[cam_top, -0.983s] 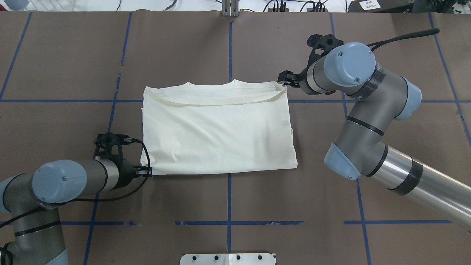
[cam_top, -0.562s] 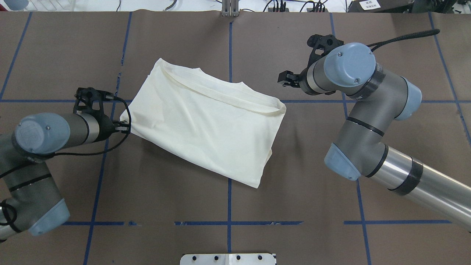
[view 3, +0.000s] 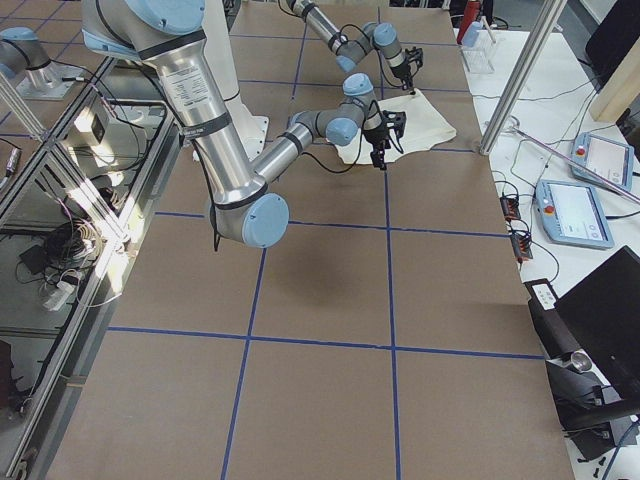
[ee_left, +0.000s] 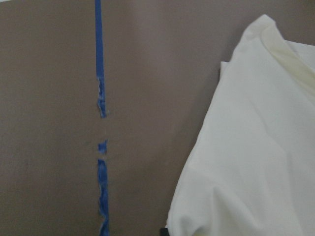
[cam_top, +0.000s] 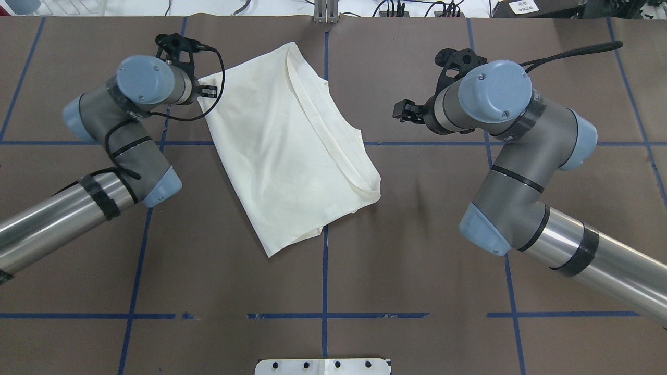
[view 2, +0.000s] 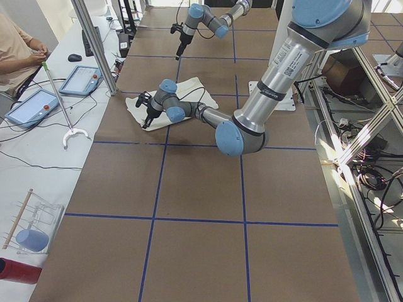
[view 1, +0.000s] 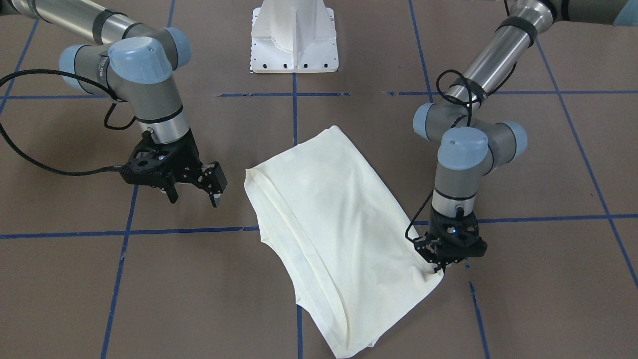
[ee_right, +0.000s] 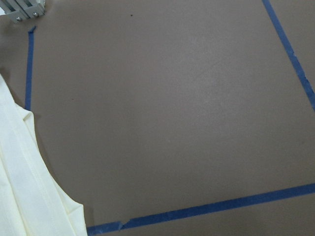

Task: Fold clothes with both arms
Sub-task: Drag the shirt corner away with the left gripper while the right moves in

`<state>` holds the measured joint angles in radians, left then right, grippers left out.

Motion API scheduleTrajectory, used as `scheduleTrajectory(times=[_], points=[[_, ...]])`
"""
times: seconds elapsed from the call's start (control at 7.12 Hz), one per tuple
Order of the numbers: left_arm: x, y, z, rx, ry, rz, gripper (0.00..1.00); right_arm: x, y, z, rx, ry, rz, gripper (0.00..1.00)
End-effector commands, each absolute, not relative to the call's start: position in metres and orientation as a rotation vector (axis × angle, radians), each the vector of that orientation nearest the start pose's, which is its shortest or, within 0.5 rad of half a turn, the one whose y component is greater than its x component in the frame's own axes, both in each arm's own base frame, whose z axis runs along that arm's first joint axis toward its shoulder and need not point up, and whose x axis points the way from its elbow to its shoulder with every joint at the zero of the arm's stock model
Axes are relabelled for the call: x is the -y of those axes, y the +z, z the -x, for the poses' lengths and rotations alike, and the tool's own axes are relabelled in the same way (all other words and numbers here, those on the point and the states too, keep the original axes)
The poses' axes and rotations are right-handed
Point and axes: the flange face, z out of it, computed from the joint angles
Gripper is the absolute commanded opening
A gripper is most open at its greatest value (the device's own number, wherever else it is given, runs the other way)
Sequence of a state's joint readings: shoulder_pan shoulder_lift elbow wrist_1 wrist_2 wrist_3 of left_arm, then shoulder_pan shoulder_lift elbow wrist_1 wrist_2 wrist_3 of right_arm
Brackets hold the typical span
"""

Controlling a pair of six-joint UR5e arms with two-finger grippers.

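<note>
The cream shirt (cam_top: 284, 146) lies folded and plain side up, set diagonally across the table's far middle, with its neckband seam running along the upper layer. My left gripper (cam_top: 210, 92) is shut on the shirt's far-left corner; in the front-facing view this gripper (view 1: 439, 263) pinches that corner of the shirt (view 1: 329, 224) low at the table. My right gripper (cam_top: 400, 113) hangs open over bare table to the shirt's right, apart from the cloth; its jaws (view 1: 194, 199) stand wide. The left wrist view shows the shirt (ee_left: 256, 147) close below the camera. The shirt's edge (ee_right: 24, 187) sits at the left of the right wrist view.
Brown table cover (cam_top: 417, 271) carries blue tape grid lines. The white pedestal base (view 1: 294, 40) stands at the robot's side. Cables and gear line the far edge. A seated person (view 2: 16, 50) and tablets (view 2: 31, 104) are on a side table.
My left gripper has swept from the near left to the far left, dragging its shirt corner along and turning the whole shirt clockwise. The right arm has stayed still.
</note>
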<state>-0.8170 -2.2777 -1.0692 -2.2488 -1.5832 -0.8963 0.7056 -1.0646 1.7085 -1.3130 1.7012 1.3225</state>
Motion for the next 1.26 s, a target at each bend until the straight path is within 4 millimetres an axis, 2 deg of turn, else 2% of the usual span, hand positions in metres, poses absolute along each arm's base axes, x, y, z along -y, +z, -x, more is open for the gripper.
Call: scheduleTrajectory(times=[0.0, 0.14, 0.28, 0.42, 0.56, 0.7, 0.84, 0.98, 1.12], points=[[0.722, 0.398, -0.426, -0.631, -0.107, -0.654, 0.37, 0.515, 0.275, 0.424, 0.877, 0.375, -0.304, 1.0], [0.71, 0.408, -0.415, -0.659, -0.078, -0.694, 0.99, 0.514, 0.268, 0.429, 0.889, 0.386, -0.298, 1.0], [0.697, 0.416, -0.405, -0.69, -0.064, -0.689, 1.0, 0.51, 0.268, 0.436, 0.888, 0.373, -0.295, 1.0], [0.697, 0.404, -0.388, -0.736, -0.056, -0.689, 1.0, 0.507, 0.26, 0.442, 0.9, 0.366, -0.296, 1.0], [0.668, 0.415, -0.376, -0.806, -0.013, -0.658, 1.0, 0.52, 0.232, 0.475, 0.922, 0.422, -0.266, 0.98], [0.649, 0.416, -0.362, -0.826, -0.007, -0.669, 1.0, 0.54, 0.204, 0.51, 0.924, 0.483, -0.246, 0.89], [0.646, 0.414, -0.36, -0.83, -0.006, -0.674, 1.0, 0.542, 0.204, 0.535, 0.95, 0.503, -0.256, 0.8], [0.646, 0.415, -0.361, -0.83, -0.007, -0.674, 1.0, 0.554, 0.227, 0.562, 0.991, 0.52, -0.271, 0.78], [0.645, 0.416, -0.361, -0.831, -0.01, -0.67, 1.0, 0.559, 0.231, 0.576, 0.973, 0.523, -0.271, 0.77]])
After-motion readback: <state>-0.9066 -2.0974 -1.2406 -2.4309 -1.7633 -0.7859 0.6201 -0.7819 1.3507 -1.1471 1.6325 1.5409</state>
